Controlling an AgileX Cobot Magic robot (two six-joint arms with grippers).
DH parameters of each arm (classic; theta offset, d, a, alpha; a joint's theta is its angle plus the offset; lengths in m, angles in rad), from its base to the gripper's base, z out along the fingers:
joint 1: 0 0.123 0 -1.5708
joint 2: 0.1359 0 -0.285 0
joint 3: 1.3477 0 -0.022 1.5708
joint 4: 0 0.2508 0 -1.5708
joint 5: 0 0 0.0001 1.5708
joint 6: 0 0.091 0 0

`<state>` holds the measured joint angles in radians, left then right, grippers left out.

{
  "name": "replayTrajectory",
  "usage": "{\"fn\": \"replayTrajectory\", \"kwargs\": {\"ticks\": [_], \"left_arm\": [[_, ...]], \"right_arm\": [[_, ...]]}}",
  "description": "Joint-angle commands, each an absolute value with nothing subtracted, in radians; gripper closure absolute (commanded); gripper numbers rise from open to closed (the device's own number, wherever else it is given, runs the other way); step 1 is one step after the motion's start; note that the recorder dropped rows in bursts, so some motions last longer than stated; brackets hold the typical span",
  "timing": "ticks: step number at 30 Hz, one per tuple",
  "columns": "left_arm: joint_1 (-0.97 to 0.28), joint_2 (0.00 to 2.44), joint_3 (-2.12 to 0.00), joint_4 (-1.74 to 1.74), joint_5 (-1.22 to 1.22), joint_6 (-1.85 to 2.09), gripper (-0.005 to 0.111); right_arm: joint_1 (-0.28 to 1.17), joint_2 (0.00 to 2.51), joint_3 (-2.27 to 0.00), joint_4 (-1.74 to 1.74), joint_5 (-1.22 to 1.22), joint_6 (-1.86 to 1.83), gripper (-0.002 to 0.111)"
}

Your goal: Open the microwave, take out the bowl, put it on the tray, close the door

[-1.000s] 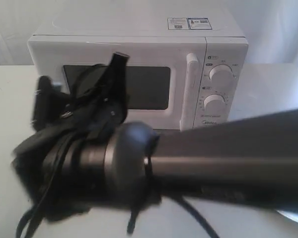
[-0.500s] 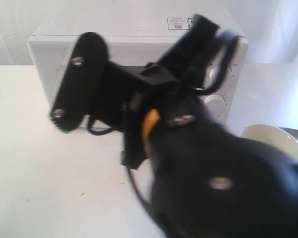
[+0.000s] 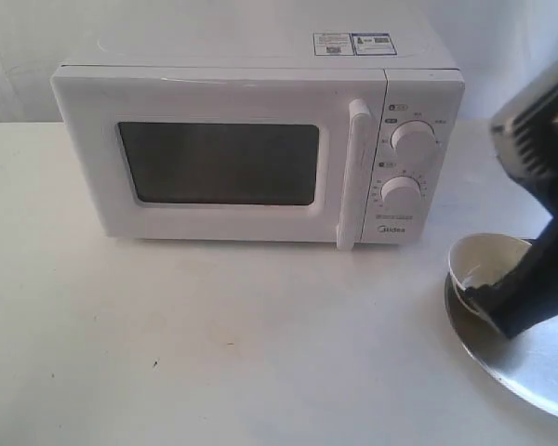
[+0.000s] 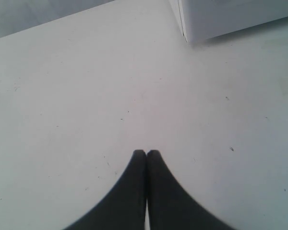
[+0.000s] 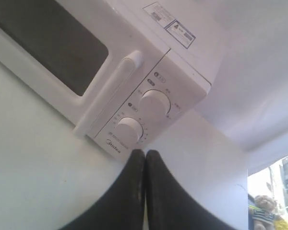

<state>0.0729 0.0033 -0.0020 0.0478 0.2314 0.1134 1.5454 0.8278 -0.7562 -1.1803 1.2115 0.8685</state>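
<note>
The white microwave point(image 3: 251, 139) stands at the back of the table with its door point(image 3: 219, 163) shut and the bar handle point(image 3: 358, 172) in front. To its right, the cream bowl point(image 3: 491, 258) sits at the rim of the silver tray point(image 3: 539, 372), partly covered by a black part of my right arm point(image 3: 530, 293). My right gripper point(image 5: 145, 152) is shut and empty, its tips pointing toward the microwave's dials point(image 5: 155, 103). My left gripper point(image 4: 146, 152) is also shut and empty, over bare table near a microwave corner point(image 4: 216, 19). The left arm is out of the exterior view.
The white table point(image 3: 214, 344) stretches in front of the microwave. A white backdrop hangs behind. The tray runs off the right edge of the exterior view. A window with a toy bear point(image 5: 264, 211) shows at the edge of the right wrist view.
A dark arm that filled the exterior view has swung out to the right edge. The microwave with its shut door, the bowl and the tray now show.
</note>
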Motion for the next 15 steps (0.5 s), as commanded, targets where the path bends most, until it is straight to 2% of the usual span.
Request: {"fn": "replayTrajectory", "kwargs": {"ticks": [1,8,15], "left_arm": [[0.069,0.000,0.000,0.045,0.232,0.109,0.107],[0.069,0.000,0.000,0.045,0.232,0.109,0.107],[0.069,0.000,0.000,0.045,0.232,0.109,0.107]], "right_arm": [[1.543,0.745,-0.751,-1.177,1.221,0.875,0.108],[1.545,0.664,-0.742,-1.162,1.221,0.881,0.108],[1.513,0.436,-0.660,-1.065,1.221,0.905,0.108]]}}
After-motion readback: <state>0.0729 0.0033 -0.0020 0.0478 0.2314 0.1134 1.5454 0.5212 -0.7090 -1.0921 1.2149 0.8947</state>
